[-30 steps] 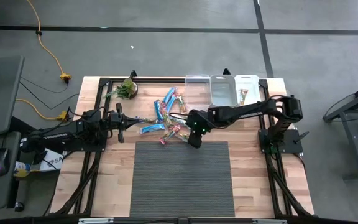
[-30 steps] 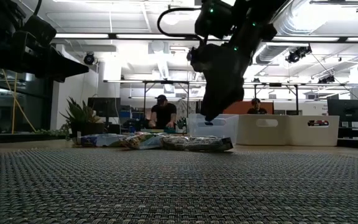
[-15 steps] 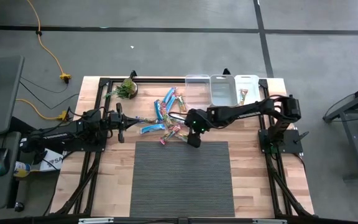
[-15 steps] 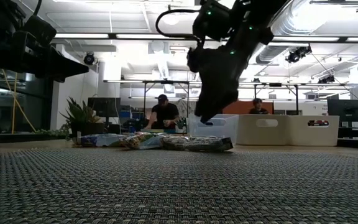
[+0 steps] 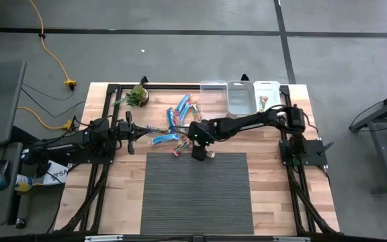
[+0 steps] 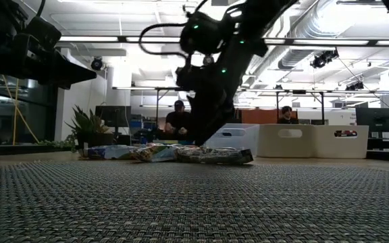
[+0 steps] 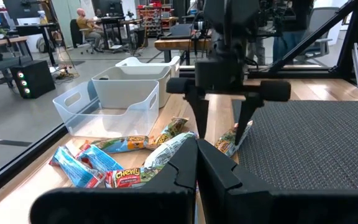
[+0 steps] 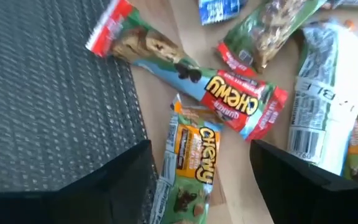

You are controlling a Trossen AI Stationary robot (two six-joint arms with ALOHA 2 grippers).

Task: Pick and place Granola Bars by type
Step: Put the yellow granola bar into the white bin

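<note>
Granola Bars (image 5: 180, 128) lie in a loose pile on the wooden table (image 5: 274, 181), just off the far edge of the grey mat (image 5: 197, 191), and my right gripper (image 5: 199, 152) hangs directly over the near end of that pile. Its fingers (image 7: 199, 115) are spread apart and grasp nothing. Straight below it I see an orange-and-green Chewy bar (image 8: 190, 165) lying between the two fingers, with a red-and-blue Chewy bar (image 8: 185, 78) just ahead of it, the two touching or nearly so. More bars sit beyond, toward the three bins (image 5: 240, 94); one bar (image 5: 263, 104) already lies in the bin farthest from the gripper. My left gripper (image 7: 196, 163) waits on the pile's other side, fingers pressed together, holding nothing.
</note>
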